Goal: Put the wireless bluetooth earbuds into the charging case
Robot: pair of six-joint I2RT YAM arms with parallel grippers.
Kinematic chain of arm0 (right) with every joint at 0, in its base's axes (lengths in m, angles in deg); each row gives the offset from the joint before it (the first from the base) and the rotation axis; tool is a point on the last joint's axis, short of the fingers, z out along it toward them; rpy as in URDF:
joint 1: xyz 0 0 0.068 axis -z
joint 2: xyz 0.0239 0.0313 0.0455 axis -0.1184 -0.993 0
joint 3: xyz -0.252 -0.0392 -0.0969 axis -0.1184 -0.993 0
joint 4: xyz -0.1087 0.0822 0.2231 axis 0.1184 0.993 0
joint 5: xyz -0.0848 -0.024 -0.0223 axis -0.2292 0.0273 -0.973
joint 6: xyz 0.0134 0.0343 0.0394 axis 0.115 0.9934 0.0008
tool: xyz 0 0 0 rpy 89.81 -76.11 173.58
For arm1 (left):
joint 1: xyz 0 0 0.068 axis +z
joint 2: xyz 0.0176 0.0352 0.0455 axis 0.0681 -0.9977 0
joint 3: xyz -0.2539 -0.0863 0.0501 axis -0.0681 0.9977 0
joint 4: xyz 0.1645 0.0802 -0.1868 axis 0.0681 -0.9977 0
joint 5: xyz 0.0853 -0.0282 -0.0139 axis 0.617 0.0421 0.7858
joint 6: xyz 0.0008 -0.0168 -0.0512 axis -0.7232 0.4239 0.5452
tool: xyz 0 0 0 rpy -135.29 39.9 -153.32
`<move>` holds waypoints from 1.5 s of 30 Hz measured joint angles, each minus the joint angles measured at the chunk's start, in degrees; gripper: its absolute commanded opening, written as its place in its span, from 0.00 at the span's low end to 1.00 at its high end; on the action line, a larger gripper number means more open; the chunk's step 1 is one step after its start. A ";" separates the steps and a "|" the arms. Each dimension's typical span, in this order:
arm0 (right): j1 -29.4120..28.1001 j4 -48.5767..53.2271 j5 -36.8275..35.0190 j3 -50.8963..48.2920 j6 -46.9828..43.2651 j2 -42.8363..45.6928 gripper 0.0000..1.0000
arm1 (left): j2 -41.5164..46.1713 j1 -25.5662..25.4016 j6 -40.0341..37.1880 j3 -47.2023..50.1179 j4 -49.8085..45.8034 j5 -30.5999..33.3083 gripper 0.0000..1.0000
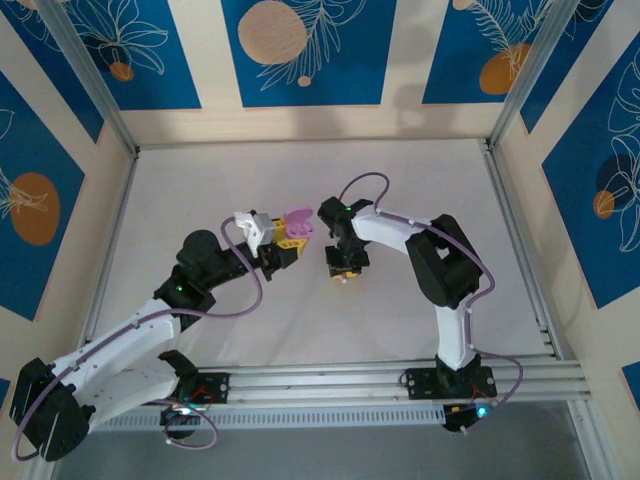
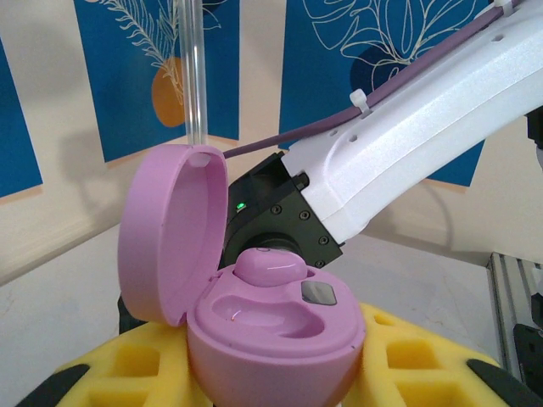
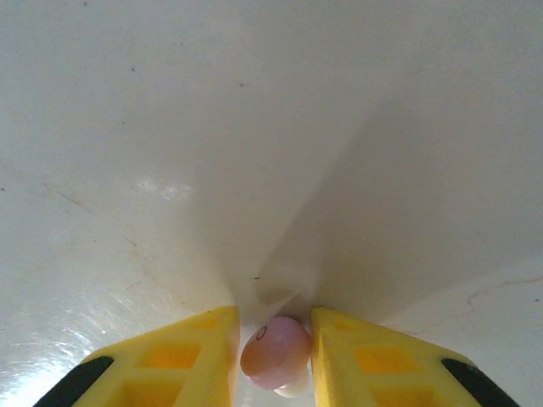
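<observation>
Right gripper [image 3: 271, 363] pinches a bud [image 3: 276, 348], probably light and slick; hold its sides. Left gripper [image 2: 271, 373], nine o'clock, clamps the case [image 2: 280, 326].

White matte tabletop [image 1: 300, 180] was faintly scuffed, with soft glare in patches. Back and side walls were blue panels [image 1: 300, 50] printed with white leaf line-drawings and orange discs, with cream strips [image 1: 210, 60] between them. Silver aluminium posts [image 1: 88, 80] rose from the far corners. Ribbed aluminium rails [image 1: 330, 380] ran along the near edge. Light was diffuse, shadows soft.
</observation>
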State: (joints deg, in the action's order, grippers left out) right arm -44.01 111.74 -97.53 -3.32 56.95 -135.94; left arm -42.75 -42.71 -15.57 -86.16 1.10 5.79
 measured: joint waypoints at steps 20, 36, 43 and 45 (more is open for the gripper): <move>0.46 -0.68 0.22 -0.55 8.76 0.26 0.27 | 0.00 0.00 0.00 0.00 0.00 0.00 0.28; -0.94 -0.44 -2.62 -0.55 9.40 0.42 0.22 | 0.00 0.00 0.00 0.00 0.00 0.00 0.28; -1.33 -0.63 -2.08 -2.12 9.38 2.40 0.21 | 0.00 0.00 0.00 0.00 0.00 0.02 0.28; -1.18 -0.76 -1.42 -3.28 9.40 4.57 0.21 | 0.00 0.00 0.00 0.00 0.00 0.22 0.28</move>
State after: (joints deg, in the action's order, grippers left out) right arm -45.19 110.98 -98.95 -6.60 66.35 -131.37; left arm -42.75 -42.71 -15.57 -86.16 1.10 6.01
